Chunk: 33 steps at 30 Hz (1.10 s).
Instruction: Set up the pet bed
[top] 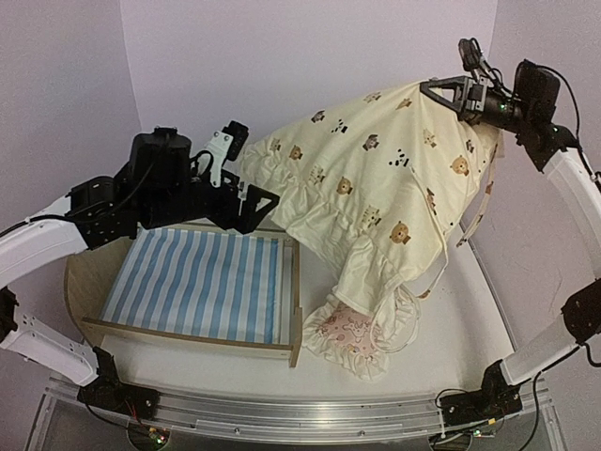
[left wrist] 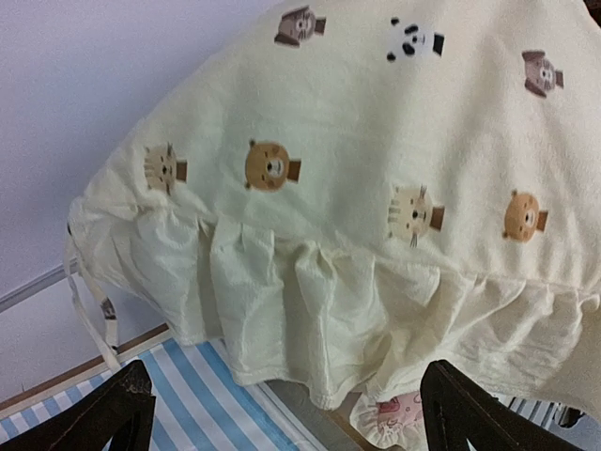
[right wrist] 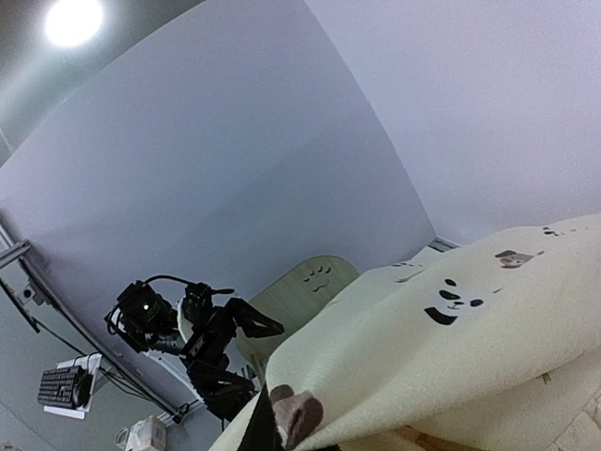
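Note:
The pet bed (top: 202,287) stands at the left of the table, its blue-and-white striped base bare; its footboard (top: 296,303) faces right. The paw-print headboard (right wrist: 315,287) shows in the right wrist view. My right gripper (top: 439,93) is raised at the back right, shut on a corner of the cream animal-print cushion (top: 376,188), which hangs down from it like a sheet. My left gripper (top: 246,169) is open above the bed's far rail, at the cushion's left ruffled edge (left wrist: 282,310); its fingers (left wrist: 122,409) grip nothing. A pink pillow (top: 352,334) lies under the cushion's lower end.
Thin ties (top: 441,254) dangle from the cushion on the right, and another (left wrist: 89,319) on the left edge. An aluminium rail (top: 300,418) runs along the near table edge. Curved white walls close in the back. A keyboard (right wrist: 61,385) sits off the table.

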### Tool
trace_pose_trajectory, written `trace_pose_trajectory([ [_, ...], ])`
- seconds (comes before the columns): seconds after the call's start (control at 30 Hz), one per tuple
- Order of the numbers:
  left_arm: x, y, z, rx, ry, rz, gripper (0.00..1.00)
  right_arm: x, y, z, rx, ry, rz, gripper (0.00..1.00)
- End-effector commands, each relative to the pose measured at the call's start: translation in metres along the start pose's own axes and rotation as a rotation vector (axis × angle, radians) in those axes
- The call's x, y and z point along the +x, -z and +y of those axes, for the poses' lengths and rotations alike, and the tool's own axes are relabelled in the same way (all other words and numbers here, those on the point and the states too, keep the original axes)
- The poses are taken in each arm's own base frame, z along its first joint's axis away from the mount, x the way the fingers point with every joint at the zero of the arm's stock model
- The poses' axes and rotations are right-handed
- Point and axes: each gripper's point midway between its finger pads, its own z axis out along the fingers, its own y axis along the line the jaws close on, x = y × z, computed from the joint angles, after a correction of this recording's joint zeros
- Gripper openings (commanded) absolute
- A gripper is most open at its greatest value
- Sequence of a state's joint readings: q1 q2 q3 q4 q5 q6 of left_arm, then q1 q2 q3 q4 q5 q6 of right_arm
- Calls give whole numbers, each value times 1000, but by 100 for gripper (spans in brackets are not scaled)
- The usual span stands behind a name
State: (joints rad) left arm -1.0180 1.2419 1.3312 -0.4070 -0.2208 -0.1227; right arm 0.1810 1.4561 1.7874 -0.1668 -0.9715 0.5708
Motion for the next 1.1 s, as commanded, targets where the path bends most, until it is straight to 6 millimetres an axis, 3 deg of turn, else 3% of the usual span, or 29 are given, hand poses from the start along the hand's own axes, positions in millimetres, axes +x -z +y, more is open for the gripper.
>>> trace_pose_trajectory([
  [0.0,-9,32,17,-56,67,-29,100,0,-42,39,-156,109,29,0],
  [0.23,-10,66,37,-127,119,-57,100,21,-112,55,-278,106,119,0],
  [0.43,-5,76,46,-169,118,-48,100,53,-170,74,-418,88,197,0],
  [0.6,-6,86,54,-204,127,-54,100,86,-199,97,-528,94,256,0],
  [0.7,-7,92,56,-206,144,-58,100,117,-212,90,-556,60,316,0],
  [0.77,-5,92,57,-217,148,-48,100,145,-222,67,-522,21,362,0],
  [0.87,6,80,61,-261,143,0,100,181,-226,-1,-311,-13,391,6],
  [0.93,14,72,64,-293,143,37,100,200,-218,-62,-70,-36,406,34],
  [1.0,21,65,66,-315,137,67,100,217,-197,-110,194,-23,478,70],
  [1.07,29,54,67,-335,122,99,100,223,-176,-147,442,-4,520,93],
])
